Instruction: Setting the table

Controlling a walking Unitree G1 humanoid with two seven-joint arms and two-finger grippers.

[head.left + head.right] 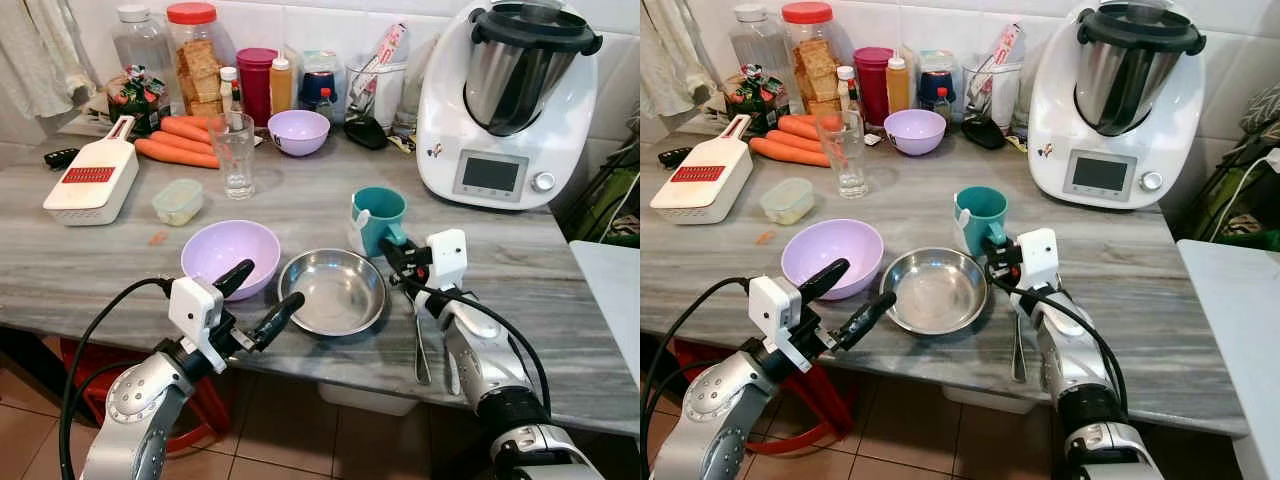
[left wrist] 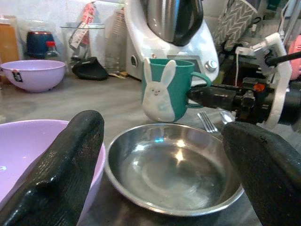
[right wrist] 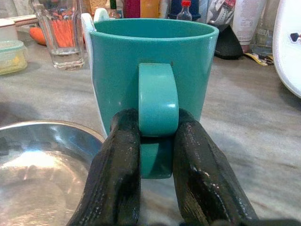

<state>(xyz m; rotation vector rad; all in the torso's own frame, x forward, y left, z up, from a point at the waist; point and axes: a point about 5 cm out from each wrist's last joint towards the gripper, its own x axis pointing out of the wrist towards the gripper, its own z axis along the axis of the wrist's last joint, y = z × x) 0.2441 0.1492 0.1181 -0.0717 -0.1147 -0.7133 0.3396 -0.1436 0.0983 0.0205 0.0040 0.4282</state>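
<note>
A teal mug [image 1: 380, 215] with a white rabbit on its front stands upright on the grey counter, just behind a steel bowl [image 1: 333, 291]. My right gripper [image 1: 396, 252] is shut on the mug's handle [image 3: 158, 101], one finger [image 3: 116, 174] on each side of it. A lilac bowl [image 1: 228, 255] sits left of the steel bowl. My left gripper [image 1: 262, 296] hovers open at the counter's front edge, between the two bowls, holding nothing. A fork [image 1: 421, 345] lies on the counter under my right arm.
A white food processor [image 1: 505, 100] stands at the back right. Behind are a small lilac bowl [image 1: 298, 131], a glass [image 1: 234, 155], carrots [image 1: 176, 140], jars and bottles. A white grater [image 1: 95, 180] and a small lidded tub [image 1: 178, 201] lie at the left.
</note>
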